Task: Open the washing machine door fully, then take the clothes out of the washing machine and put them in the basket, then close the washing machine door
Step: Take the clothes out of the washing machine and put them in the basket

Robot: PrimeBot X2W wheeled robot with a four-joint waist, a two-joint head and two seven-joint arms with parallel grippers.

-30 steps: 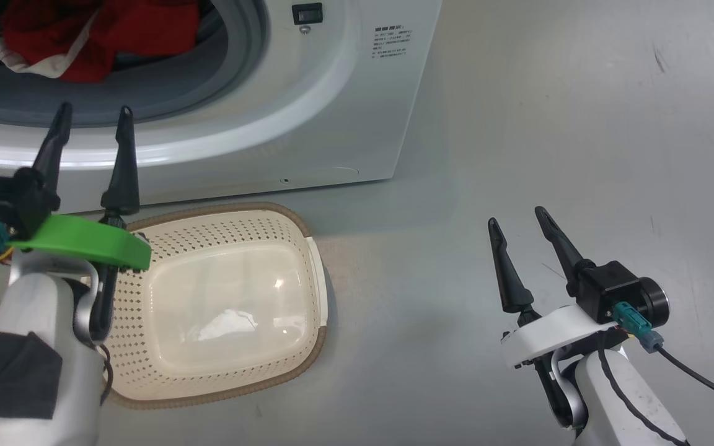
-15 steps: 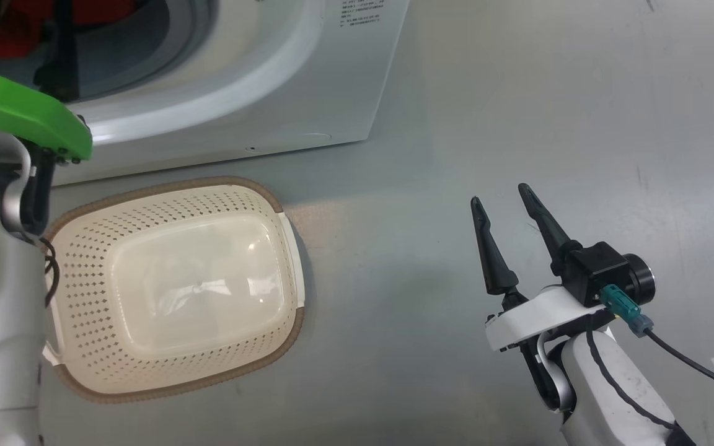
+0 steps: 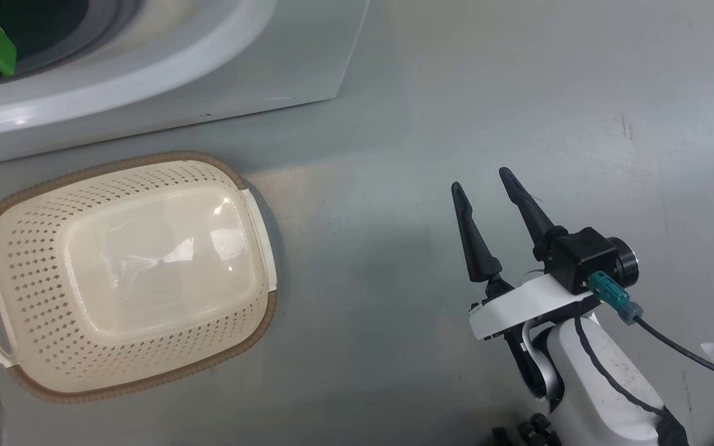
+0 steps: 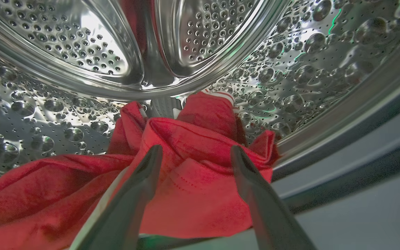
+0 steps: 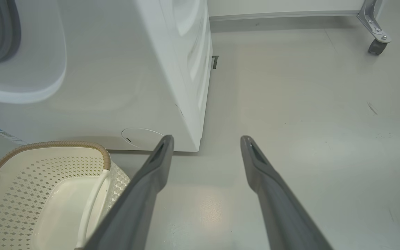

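Inside the drum (image 4: 64,45), reaching with the left gripper (image 4: 196,149) for the clothes (image 4: 200,194). Spread to the full and empty, one finger on each side of a raised red fold, most likely placed so as to pinch that fold on closing. Cannot tell whether already touching the cloth. Heaped low at the front of the drum, red with a strip of white trim toward the back, close to the grey gasket (image 4: 377,132).

Down on the floor (image 3: 518,93), just in front of the washer (image 3: 208,80), waiting with the basket (image 3: 35,204): empty, mouth up, set near the opening, seemingly for a short carry from the drum. Off to the side, well apart from both, hovering with the right gripper (image 3: 481,179): likewise wide open, holding nothing, over bare floor, apparently out of the left arm's way.

Judged as the unloading step, with nothing yet moved across. Worth watching for: a thin pinch slipping off loose fabric, or a trailing end catching on the gasket on the way out.
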